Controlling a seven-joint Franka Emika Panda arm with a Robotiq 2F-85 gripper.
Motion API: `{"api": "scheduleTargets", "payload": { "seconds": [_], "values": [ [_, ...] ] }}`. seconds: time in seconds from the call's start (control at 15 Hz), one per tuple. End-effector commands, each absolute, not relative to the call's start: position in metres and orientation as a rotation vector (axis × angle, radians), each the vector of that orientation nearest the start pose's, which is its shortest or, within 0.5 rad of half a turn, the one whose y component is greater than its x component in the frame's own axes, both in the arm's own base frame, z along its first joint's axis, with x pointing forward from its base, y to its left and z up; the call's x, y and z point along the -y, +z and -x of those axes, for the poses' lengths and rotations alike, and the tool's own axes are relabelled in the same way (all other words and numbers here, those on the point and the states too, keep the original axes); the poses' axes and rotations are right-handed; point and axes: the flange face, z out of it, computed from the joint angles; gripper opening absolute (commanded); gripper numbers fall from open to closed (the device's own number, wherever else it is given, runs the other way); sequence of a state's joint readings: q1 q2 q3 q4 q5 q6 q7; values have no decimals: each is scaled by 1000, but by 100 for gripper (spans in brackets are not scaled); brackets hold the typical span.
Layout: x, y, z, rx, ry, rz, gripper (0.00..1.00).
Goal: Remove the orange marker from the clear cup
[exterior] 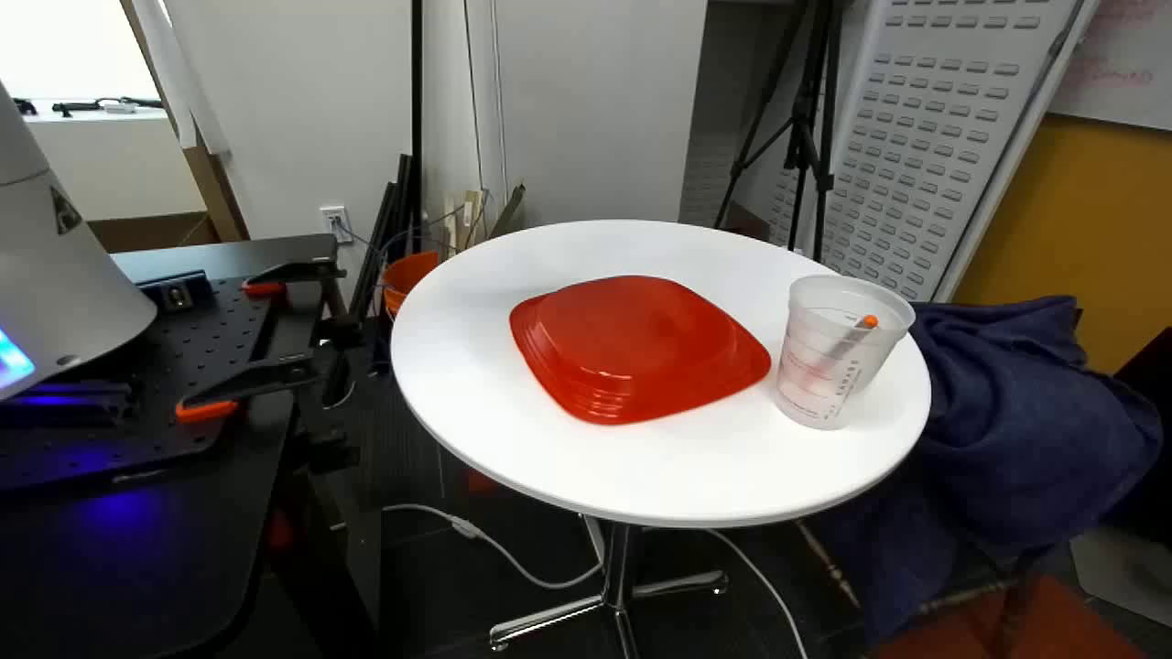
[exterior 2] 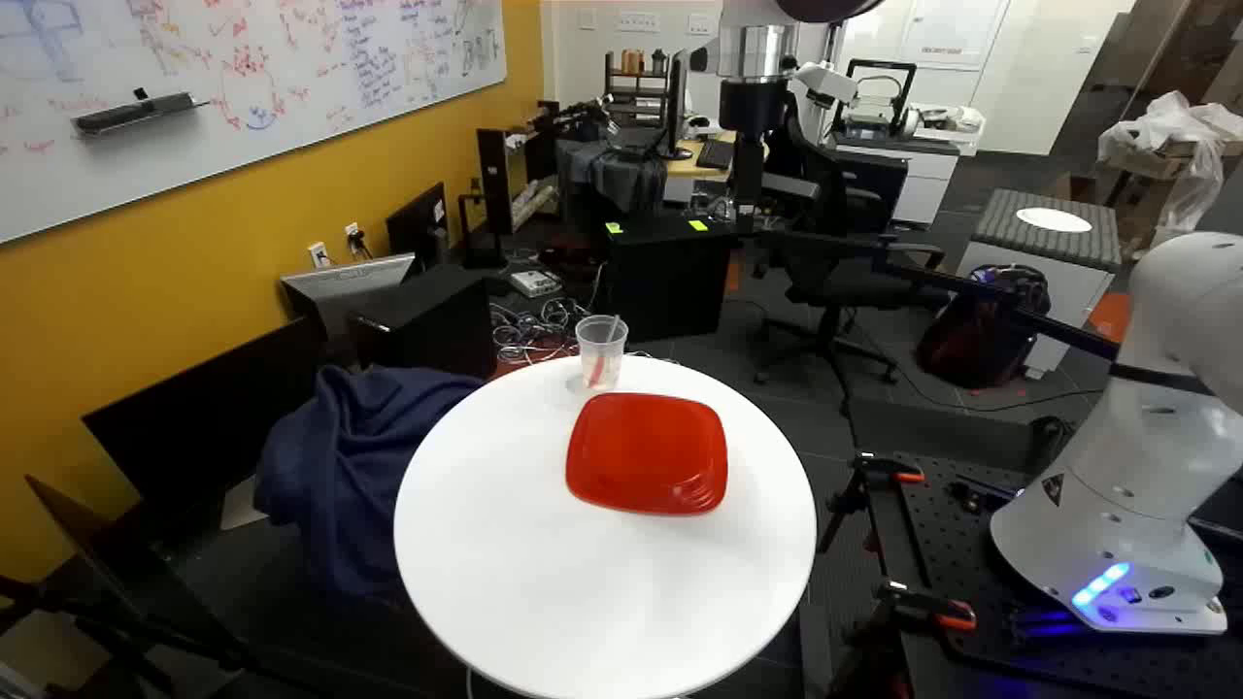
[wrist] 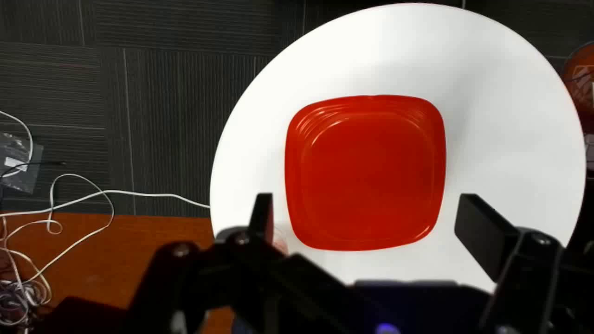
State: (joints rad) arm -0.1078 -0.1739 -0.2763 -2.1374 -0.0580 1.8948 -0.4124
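Note:
The clear cup [exterior: 806, 375] stands upright on the white round table in both exterior views [exterior 2: 610, 351]. The orange marker [exterior: 868, 322] leans inside it, its orange tip near the rim; its reddish lower part shows through the wall in an exterior view [exterior 2: 596, 371]. In the wrist view only a sliver of the cup [wrist: 280, 242] shows beside the left finger; the marker cannot be made out there. My gripper [wrist: 366, 213] is open and empty, high above the table. In an exterior view the gripper [exterior 2: 762, 209] hangs over the far side, dark against the background.
A red squarish plate [exterior: 641, 329] lies upside down on the white table [exterior: 513, 448], close beside the cup. A dark blue cloth [exterior: 1016, 430] drapes over something at the table's edge. The robot's base [exterior 2: 1107, 524] stands on a black bench with clamps.

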Motion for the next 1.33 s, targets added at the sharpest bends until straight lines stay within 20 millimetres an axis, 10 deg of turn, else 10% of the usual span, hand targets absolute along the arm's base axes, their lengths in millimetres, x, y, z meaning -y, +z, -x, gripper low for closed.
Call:
{"api": "scheduleTargets", "payload": {
  "seconds": [0.0, 1.27],
  "values": [
    [194, 472, -455, 85, 113, 3116, 100],
    [215, 473, -501, 115, -278, 3321, 100]
  ]
}}
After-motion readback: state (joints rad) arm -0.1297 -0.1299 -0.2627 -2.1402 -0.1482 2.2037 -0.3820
